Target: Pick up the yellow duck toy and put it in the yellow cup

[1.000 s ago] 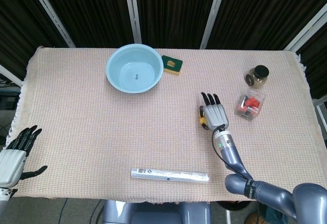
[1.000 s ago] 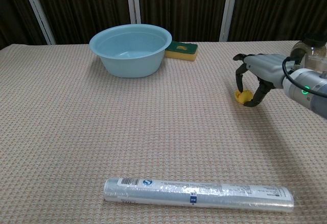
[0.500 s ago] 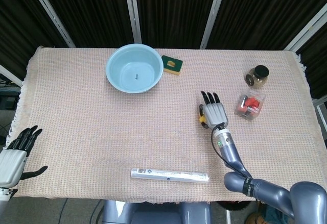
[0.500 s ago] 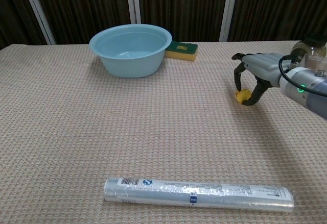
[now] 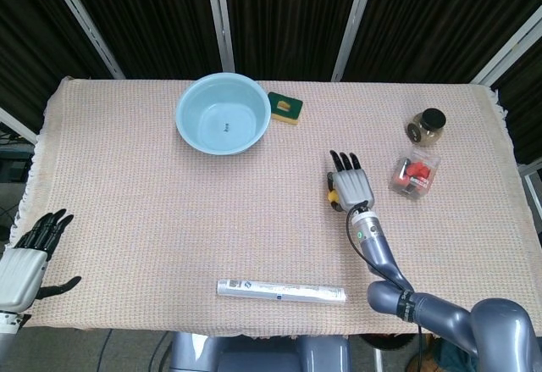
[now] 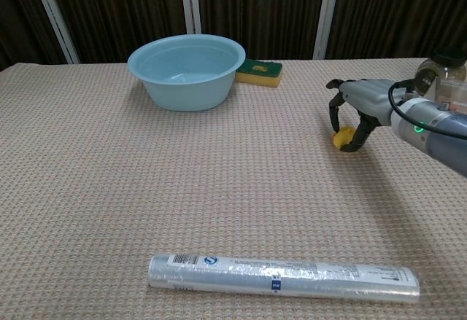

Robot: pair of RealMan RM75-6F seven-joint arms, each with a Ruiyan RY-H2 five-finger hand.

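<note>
The yellow duck toy (image 6: 343, 138) sits on the woven cloth right of centre, and only a sliver of the duck (image 5: 333, 194) peeks out beside my right hand in the head view. My right hand (image 6: 361, 101) arches over it, a curled finger on its left side and thumb on its right, pinching it while it rests on the table. From above, the right hand (image 5: 351, 187) covers most of the toy. My left hand (image 5: 25, 258) hangs off the table's front left corner, fingers spread and empty. No yellow cup shows in either view.
A light blue bowl (image 5: 182, 105) stands at the back, with a green-and-yellow sponge (image 5: 285, 108) beside it. A dark-lidded jar (image 5: 426, 127) and a clear box of red pieces (image 5: 414, 173) lie right of my right hand. A wrapped tube (image 6: 283, 277) lies near the front edge.
My right hand has shifted slightly left and its thumb and fingers have drawn in around the duck. The left hand has shifted a little to the right.
</note>
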